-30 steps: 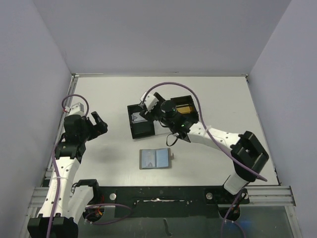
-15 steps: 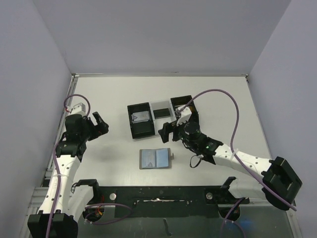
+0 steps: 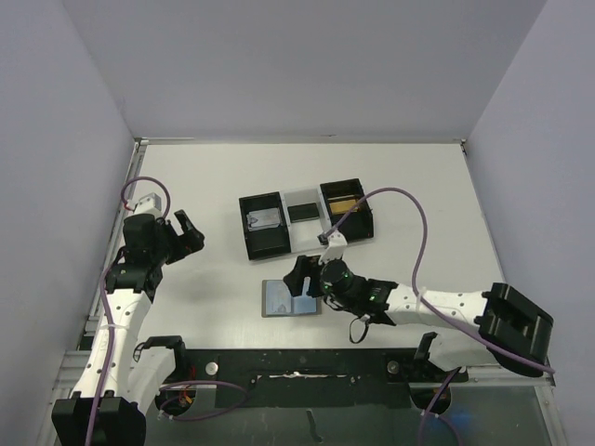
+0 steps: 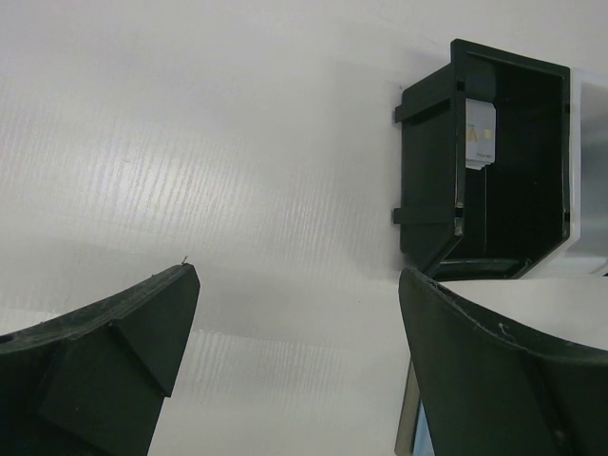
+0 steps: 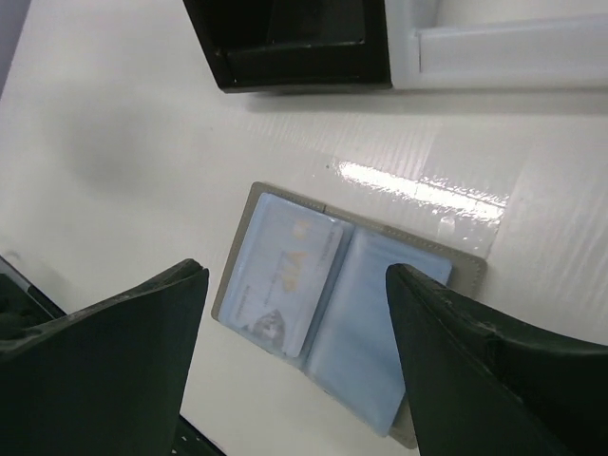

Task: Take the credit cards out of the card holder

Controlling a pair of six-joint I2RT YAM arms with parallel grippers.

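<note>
**My right tool now over the open card holder**

A second ago my right tool (image 3: 299,279) hung over the black-and-white three-compartment plastic tray (image 3: 244,229). Half a second ago it was at the tray's near side. Now it hovers just above the small flat grey bifold card holder (image 3: 291,298), jaws spread wide and holding nothing. The card holder has not shifted. It lies open and flat on the white worktop (image 3: 418,186), near the tray's front edge, blue-grey panels up.

My left tool (image 3: 183,230) has kept its place, well apart at the left, also spread wide and empty.

In the right wrist view the card holder (image 5: 432,266) lies between my fingers (image 5: 123,351), and a pale blue card (image 5: 285,275) sits in its left pocket. The yellowish marks on that card are too blurred to read.

The tray's left black compartment holds a light card (image 3: 263,219), and the right one a yellowish card (image 3: 344,202). My left wrist view shows the left compartment (image 4: 423,171) with a white card (image 4: 480,133) bearing a yellow mark I cannot read.
</note>
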